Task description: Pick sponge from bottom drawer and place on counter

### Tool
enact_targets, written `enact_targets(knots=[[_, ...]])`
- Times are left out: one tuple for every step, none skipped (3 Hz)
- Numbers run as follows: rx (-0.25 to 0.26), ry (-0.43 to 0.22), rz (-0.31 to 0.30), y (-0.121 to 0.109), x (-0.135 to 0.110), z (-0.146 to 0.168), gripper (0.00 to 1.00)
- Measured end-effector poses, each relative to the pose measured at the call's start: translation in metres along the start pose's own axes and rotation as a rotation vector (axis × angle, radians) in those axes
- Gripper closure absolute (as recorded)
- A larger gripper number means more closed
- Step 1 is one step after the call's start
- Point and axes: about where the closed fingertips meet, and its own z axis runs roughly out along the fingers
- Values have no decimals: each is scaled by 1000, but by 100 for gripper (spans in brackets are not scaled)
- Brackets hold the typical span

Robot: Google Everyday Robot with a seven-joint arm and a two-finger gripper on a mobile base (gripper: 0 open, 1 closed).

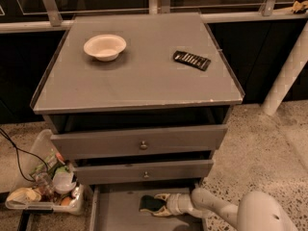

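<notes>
Item: single pale arm [211, 207], entering from lower right behind a large rounded housing [267, 214]; forearm laid low and near level, reaching leftward into the pulled-out bottom drawer [115, 213], wrist straight. Claw [157, 204] at the arm's left end, just above the drawer floor, its two pale fingers [161, 197] set on either side of the sponge [147, 203] and pinching its near end. Sponge: dark green face up, lying on the drawer floor, projecting left of the claw. Directly above the claw: two upper drawers, the lower [144, 170] and the higher [139, 139], both standing slightly out, each with a small round knob [143, 145]. Well above the claw: grey tabletop [144, 81] with thin raised rim. On it, up and left of the claw, one white bowl [105, 46], upright; up and right of the claw, one flat black ridged rectangle [191, 59], lying askew; the two well apart. Left of the claw, on the speckled floor [260, 148] beside the cabinet: clear bin [33, 207] of mixed clutter, contents not identifiable, with a black cable [13, 150] trailing beyond it. Far up and right of the claw: white slanted post [286, 76].
</notes>
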Motion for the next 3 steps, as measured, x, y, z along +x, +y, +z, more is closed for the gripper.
enact_targets(knots=[[14, 1, -8, 22, 3, -18, 100], [55, -3, -28, 54, 0, -54, 100], [100, -17, -40, 72, -10, -95, 100]])
